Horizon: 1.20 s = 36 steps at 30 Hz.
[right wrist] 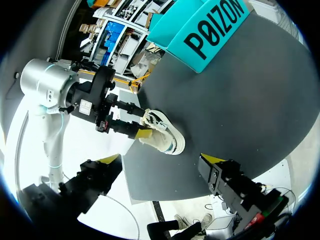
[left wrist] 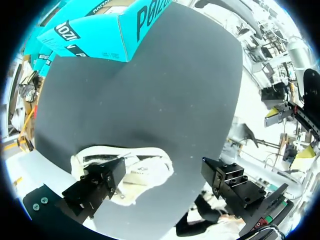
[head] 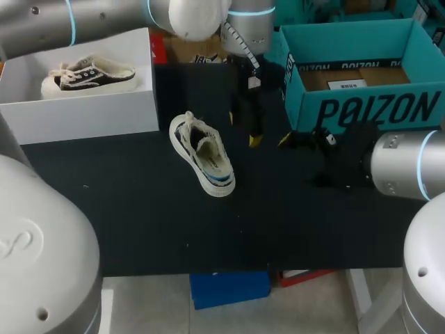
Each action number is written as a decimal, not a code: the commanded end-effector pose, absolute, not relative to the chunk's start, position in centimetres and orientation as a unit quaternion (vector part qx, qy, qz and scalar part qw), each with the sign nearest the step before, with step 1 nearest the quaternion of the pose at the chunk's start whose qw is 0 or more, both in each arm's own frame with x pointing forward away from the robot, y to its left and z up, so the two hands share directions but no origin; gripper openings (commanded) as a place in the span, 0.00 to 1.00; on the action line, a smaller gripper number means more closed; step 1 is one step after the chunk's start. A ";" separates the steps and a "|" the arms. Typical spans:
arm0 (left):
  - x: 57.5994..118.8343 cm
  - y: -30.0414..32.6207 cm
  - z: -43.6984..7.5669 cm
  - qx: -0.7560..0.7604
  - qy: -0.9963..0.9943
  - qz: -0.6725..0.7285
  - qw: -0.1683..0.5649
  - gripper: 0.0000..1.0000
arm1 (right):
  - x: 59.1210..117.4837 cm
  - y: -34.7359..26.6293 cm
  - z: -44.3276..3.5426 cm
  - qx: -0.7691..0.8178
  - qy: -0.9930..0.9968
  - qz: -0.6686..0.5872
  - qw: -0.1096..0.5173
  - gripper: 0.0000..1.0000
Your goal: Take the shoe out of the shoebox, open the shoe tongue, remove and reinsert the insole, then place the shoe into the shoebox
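Shoe (head: 203,154) lies on the dark counter (head: 139,223), long axis diagonal, opening upward. Just to its right hangs the left hand (head: 245,129), fingers wide and empty, the nearer one. The right hand (head: 302,139), also wide and empty, sits beyond, before the teal shoebox (head: 368,108).

The left pincer (left wrist: 164,172) is held wide open, pointed downward; the right pincer (right wrist: 160,161) is held open near it.

light: bright, diffuse | shadows: faint around shoe (head: 205,156) | glare: white box (head: 83,111)
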<state>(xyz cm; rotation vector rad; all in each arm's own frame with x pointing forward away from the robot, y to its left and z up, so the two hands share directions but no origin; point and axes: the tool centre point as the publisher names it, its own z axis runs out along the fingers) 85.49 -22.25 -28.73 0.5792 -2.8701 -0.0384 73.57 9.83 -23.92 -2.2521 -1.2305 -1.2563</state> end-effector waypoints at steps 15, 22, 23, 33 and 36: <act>82.6 -21.5 -28.8 0.176 -0.984 -0.039 0.003 1.00 | 73.4 9.2 -24.0 -0.778 -0.429 -0.432 0.158 1.00; 80.9 -18.7 -29.0 0.209 -0.977 -0.039 -0.015 1.00 | 73.4 9.2 -24.0 -0.778 -0.429 -0.432 0.158 1.00; 80.8 -18.4 -29.2 0.214 -0.976 -0.034 -0.014 0.91 | 73.4 9.2 -24.0 -0.778 -0.429 -0.432 0.158 1.00; 81.1 -16.0 -32.6 0.226 -0.973 0.036 0.027 0.00 | 73.4 9.2 -24.0 -0.778 -0.429 -0.432 0.158 1.00; 81.0 -15.7 -33.3 0.231 -0.972 0.042 0.029 0.00 | 73.4 9.2 -24.0 -0.778 -0.429 -0.432 0.158 1.00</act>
